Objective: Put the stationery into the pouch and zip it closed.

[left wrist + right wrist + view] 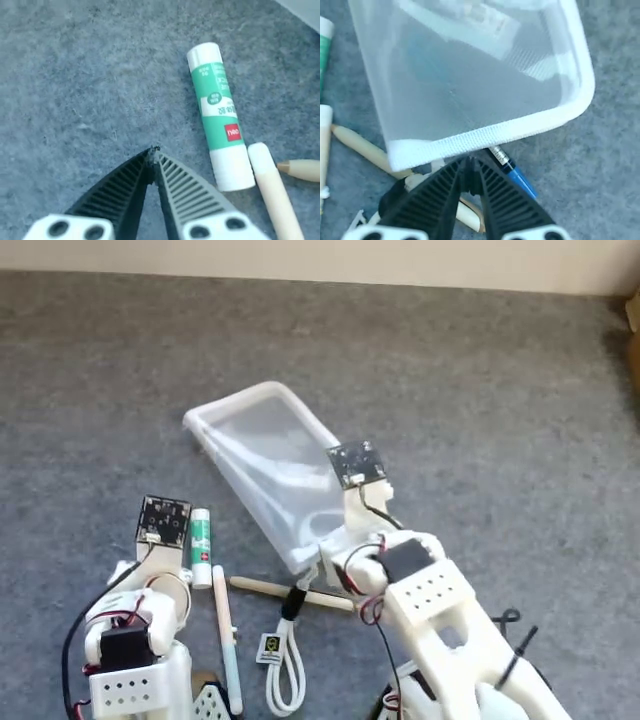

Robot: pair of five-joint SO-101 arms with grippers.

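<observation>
While the pouch [262,455] lies flat and slantwise at the middle of the grey tabletop [500,390], the right pincer [470,167] sits at the pouch's end nearer the arms. Its fingers are pressed together, with the tips just at the white woven hem. We cannot tell whether they grip anything there. A blue pen [517,176] shows just beside these tips, its metal end meeting the hem. We cannot tell whether it lies inside the pouch or under it.

The left pincer [152,152] is closed on nothing, with its tips above bare tabletop. Just beside it lies the glue stick [220,115], green-labelled with white ends, apart from the pouch. A cream pen [226,640] lies near the glue stick's end closer to the arms and runs back toward the left arm's base. A wooden pencil [265,587] lies crosswise between this pen and the right arm, passing below the pouch's near end. A looped white cable [285,680] rests between the two arms, and its black plug touches the pencil.
</observation>
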